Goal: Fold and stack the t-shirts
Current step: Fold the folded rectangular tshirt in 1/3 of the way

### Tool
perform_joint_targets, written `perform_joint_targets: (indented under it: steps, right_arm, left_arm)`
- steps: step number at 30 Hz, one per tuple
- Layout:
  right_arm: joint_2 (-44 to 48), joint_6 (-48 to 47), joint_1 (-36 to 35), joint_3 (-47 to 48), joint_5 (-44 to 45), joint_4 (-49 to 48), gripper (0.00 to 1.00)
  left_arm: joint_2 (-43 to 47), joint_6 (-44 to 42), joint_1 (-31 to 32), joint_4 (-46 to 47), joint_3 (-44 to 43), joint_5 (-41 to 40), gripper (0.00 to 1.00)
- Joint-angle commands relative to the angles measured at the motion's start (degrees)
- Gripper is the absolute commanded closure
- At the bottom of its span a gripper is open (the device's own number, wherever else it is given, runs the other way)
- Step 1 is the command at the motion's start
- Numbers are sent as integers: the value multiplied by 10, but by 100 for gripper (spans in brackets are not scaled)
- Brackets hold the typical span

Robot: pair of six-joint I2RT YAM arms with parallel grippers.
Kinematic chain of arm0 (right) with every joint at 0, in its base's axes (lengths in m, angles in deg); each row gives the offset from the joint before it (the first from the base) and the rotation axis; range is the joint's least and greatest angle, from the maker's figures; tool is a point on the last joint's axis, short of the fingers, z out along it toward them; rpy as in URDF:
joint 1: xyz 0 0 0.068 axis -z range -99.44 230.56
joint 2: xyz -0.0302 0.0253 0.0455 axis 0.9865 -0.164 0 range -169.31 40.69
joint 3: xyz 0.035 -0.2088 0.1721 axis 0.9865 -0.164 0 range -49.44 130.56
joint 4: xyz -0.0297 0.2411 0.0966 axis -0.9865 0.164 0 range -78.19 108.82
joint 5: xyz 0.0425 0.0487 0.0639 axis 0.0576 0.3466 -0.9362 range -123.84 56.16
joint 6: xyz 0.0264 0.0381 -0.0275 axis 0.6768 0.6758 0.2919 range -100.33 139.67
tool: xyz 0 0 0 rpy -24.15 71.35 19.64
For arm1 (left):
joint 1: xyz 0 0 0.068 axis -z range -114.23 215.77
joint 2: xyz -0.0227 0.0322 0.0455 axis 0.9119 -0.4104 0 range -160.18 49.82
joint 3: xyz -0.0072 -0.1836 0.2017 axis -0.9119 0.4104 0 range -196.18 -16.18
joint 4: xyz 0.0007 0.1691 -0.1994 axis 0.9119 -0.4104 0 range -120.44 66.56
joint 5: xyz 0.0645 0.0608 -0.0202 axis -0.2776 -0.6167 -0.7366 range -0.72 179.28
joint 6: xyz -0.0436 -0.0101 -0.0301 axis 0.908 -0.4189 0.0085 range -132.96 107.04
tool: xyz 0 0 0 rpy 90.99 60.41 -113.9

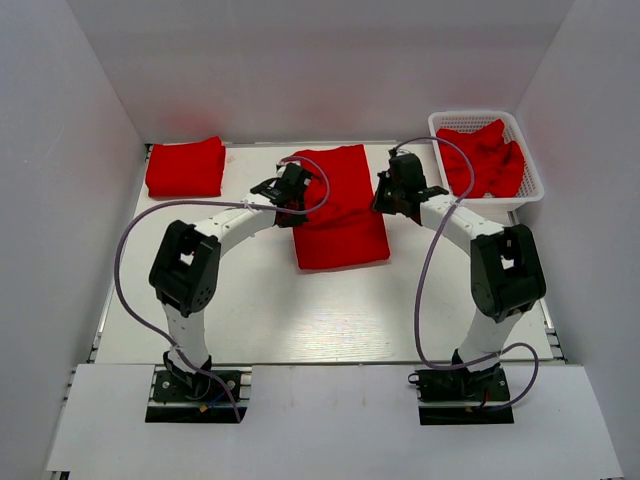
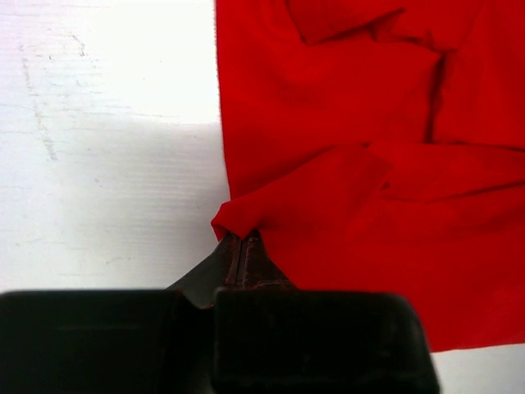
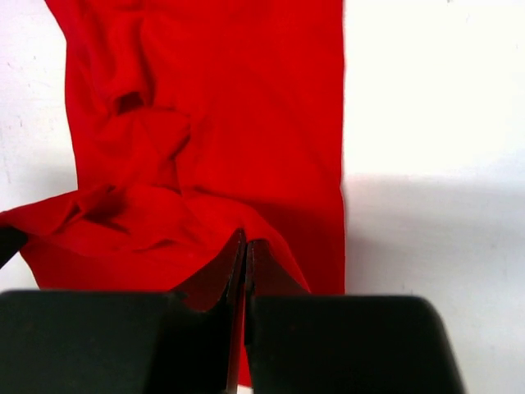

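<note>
A bright red t-shirt [image 1: 338, 208] lies as a long strip on the white table [image 1: 250, 300], partly folded over on itself. My left gripper [image 1: 292, 186] is shut on its left edge; the left wrist view shows the fabric [image 2: 369, 164] pinched at the gripper's tips [image 2: 244, 235]. My right gripper [image 1: 400, 185] is shut on its right edge, and the right wrist view shows cloth [image 3: 213, 123] bunched at the gripper's tips [image 3: 245, 238]. Both hold their edges lifted above the table. A folded red t-shirt [image 1: 186, 167] lies at the far left.
A white lattice basket [image 1: 530, 165] at the far right holds more crumpled red t-shirts [image 1: 482, 158]. White walls enclose the table on three sides. Purple cables loop from both arms over the table.
</note>
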Motion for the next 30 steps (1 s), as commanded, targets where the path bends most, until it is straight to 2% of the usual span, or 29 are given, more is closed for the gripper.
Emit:
perform_joint_targets:
  steps: [1,19,20,21,22,23,24,25,26,27,30]
  right_arm:
    - [-18,-8,11,41,-10,-45,100]
    - [-125,-3,36,102,-63,-92,100]
    - [-129,-3,41,107,-62,-90,99]
    - [-146,-1,42,123,-62,-83,85]
    - [-151,1,45,145,-61,-80,76]
    - [-157,1,53,170,-60,-58,66]
    - [-173,0,55,200,-57,-51,42]
    - [-179,0,64,231,-58,-40,26]
    - [-183,-4,69,245,-60,-9,10]
    - [-186,-10,69,256,-60,2,10]
    - [-159,-24,71,269,-58,30,10]
  left_arm:
    - [-4,-6,-22,25,-27,25,100]
    - [-94,-22,-62,52,-88,62,100]
    - [-102,-22,-63,45,-113,62,96]
    - [-110,-22,-70,36,-129,55,86]
    - [-126,-22,-76,16,-146,37,60]
    - [-134,-22,-86,7,-183,37,53]
    - [-141,-22,-99,-22,-231,37,32]
    - [-148,-22,-99,-36,-231,37,32]
    - [-153,-22,-106,-46,-272,37,12]
    - [-153,-22,-113,-54,-287,37,0]
    - [-130,-30,-119,-51,-288,55,0]
